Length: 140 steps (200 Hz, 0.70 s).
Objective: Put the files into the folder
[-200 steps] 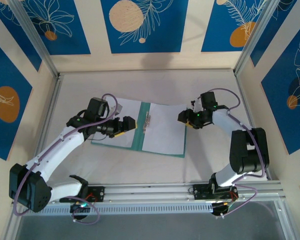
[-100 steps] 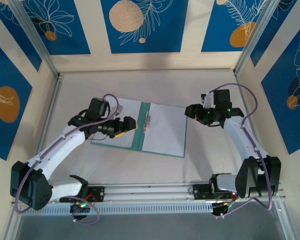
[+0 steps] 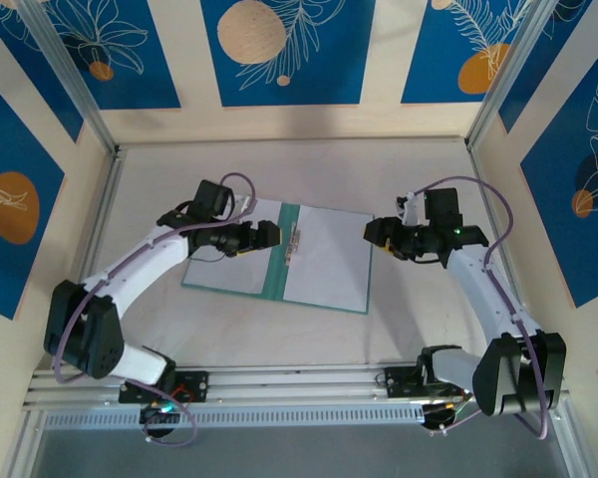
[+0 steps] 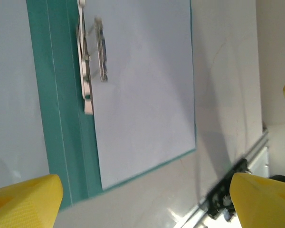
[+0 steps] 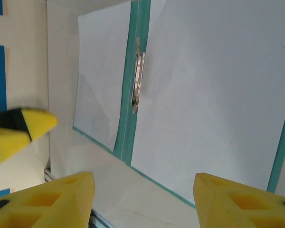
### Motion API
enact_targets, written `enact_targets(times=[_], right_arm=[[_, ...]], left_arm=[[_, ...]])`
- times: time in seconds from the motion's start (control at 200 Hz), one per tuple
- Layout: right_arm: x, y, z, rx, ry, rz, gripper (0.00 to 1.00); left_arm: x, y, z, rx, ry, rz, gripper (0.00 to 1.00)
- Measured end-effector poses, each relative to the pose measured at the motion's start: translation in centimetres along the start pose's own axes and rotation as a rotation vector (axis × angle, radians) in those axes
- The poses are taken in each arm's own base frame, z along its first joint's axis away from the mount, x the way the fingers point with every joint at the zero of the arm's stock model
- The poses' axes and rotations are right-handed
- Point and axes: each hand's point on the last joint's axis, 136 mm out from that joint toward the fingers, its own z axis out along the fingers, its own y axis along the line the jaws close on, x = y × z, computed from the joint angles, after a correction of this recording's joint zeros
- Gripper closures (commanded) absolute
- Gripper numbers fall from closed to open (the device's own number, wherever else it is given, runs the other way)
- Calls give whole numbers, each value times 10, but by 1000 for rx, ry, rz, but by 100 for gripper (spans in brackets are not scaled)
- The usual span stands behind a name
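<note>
On the table [image 3: 279,169], between the two arms, I see the folder [image 3: 275,271] lying open and flat, its teal spine strip running from far to near with the metal clip [image 3: 295,239] on it. The left file [image 3: 217,275] lies on the left leaf. The right file [image 3: 329,261] lies on the right leaf, with a thin line of green showing along its right and near edges. My left gripper [image 3: 267,235] hovers over the left file just beside the spine, pointing toward the clip. From its wrist camera I see its yellow fingers [image 4: 23,199] spread wide with nothing between them. My right gripper [image 3: 371,231] hangs at the folder's right edge, near its far corner, facing the left one across the right file. Its fingers [image 5: 237,199] stand apart too, holding nothing. Whether either gripper touches the paper I cannot tell.
</note>
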Motion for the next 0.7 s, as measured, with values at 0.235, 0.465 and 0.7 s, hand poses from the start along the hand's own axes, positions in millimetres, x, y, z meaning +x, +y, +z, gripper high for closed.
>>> enact_targets(times=[0.235,0.465,0.7], right_arm=[[45,-8,23,-1,125,46,42],[81,-12,41,20,212,57,42],[89,-13,47,39,227,59,42]], left_arm=[[-48,12,46,-36,4,116,13],[-79,31,101,-46,47,161,19],[-86,36,128,-2,84,167,23]])
